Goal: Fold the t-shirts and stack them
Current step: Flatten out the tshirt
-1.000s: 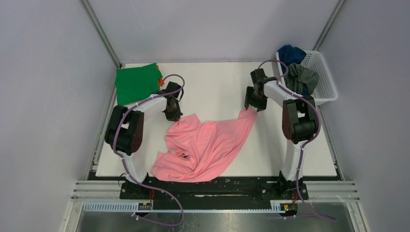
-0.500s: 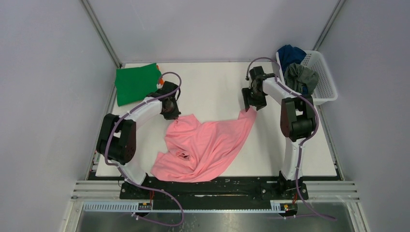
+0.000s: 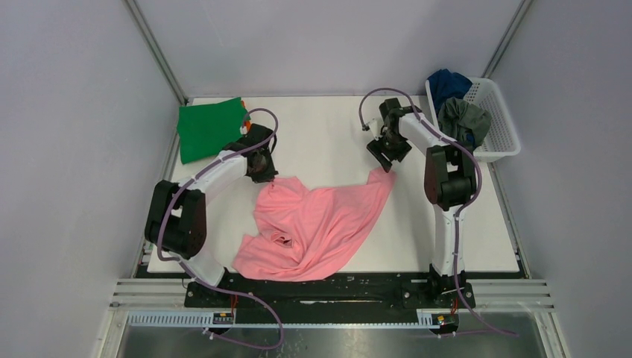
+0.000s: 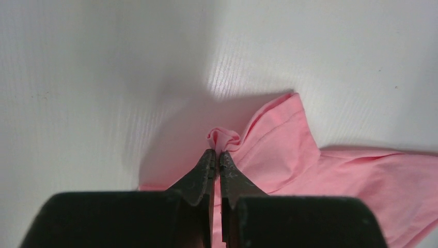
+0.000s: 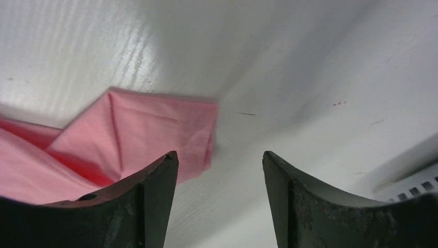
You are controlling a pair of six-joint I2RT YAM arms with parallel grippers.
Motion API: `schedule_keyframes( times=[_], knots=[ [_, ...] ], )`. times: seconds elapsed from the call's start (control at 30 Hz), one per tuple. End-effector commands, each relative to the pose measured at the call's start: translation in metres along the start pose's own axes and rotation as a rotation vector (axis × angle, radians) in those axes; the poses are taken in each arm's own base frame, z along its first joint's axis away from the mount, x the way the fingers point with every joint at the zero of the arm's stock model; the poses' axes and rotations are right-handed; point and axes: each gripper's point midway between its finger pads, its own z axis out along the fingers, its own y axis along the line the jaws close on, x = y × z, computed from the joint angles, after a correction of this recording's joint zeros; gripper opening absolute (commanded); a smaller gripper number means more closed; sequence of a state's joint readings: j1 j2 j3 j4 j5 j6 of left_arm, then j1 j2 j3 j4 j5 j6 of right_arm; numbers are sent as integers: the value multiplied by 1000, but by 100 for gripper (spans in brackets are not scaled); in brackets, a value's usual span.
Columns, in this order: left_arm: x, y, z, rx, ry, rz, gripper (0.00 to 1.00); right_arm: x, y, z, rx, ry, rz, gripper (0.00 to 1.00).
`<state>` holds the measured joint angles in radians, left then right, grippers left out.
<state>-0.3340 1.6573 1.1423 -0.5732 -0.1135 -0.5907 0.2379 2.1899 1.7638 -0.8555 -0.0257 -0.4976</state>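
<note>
right arm has turned its wrist in place over the past second, and its elbow has drawn in. the right claw [image 5: 219,160] now hangs with jaws apart and nothing between them, above bare surface [image 3: 328,134] just beside the far corner of the pink t-shirt [image 3: 320,224]. the left arm has pulled its elbow out toward 9 o'clock, while the left claw [image 4: 217,155] stays clamped together on a small bunched tuft at the garment's other far corner.

the pink t-shirt lies crumpled from the middle of the surface down toward 6 o'clock. one long tongue of cloth reaches to 1 o'clock, where the open claw waits. the green t-shirt [image 3: 211,128] sits flat at 10 o'clock, with a sliver of the orange t-shirt [image 3: 247,119] showing at its edge. the dark blue t-shirt [image 3: 447,80] and grey t-shirt [image 3: 463,119] are heaped in the basket [image 3: 501,127] at 2 o'clock.

only one corner appears secured, so the garment cannot yet be stretched flat between the two arms. the right claw looks to be lining up on its corner. the fold itself has not begun, and the job seems to be at an early stage for this shirt.
</note>
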Motion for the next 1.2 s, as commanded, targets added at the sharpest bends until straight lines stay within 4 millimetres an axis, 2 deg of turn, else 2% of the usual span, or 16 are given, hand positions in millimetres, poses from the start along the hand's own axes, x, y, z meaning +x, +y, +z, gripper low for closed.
schedule_keyframes(
  times=[0.0,0.13,0.3,0.47,0.7,0.87,1.17],
  knots=[
    [-19,-7,-22,48,-88,5,0,-3,-20,-11,131,57,-177,70],
    [-21,-8,-24,56,-92,8,0,-14,-23,-4,164,20,-332,70],
    [-22,-9,-27,64,-103,16,0,-29,-9,10,97,-68,-461,70],
    [-28,-11,-34,79,-126,29,0,-29,7,14,-7,-44,-573,70],
    [-34,-12,-46,95,-160,45,0,-25,17,27,-53,-27,-770,55],
    [-39,-9,-54,83,-186,57,0,-26,27,28,-127,-38,-847,55],
    [-58,-7,-74,50,-236,63,0,-20,36,22,-316,60,-944,52]
  ],
)
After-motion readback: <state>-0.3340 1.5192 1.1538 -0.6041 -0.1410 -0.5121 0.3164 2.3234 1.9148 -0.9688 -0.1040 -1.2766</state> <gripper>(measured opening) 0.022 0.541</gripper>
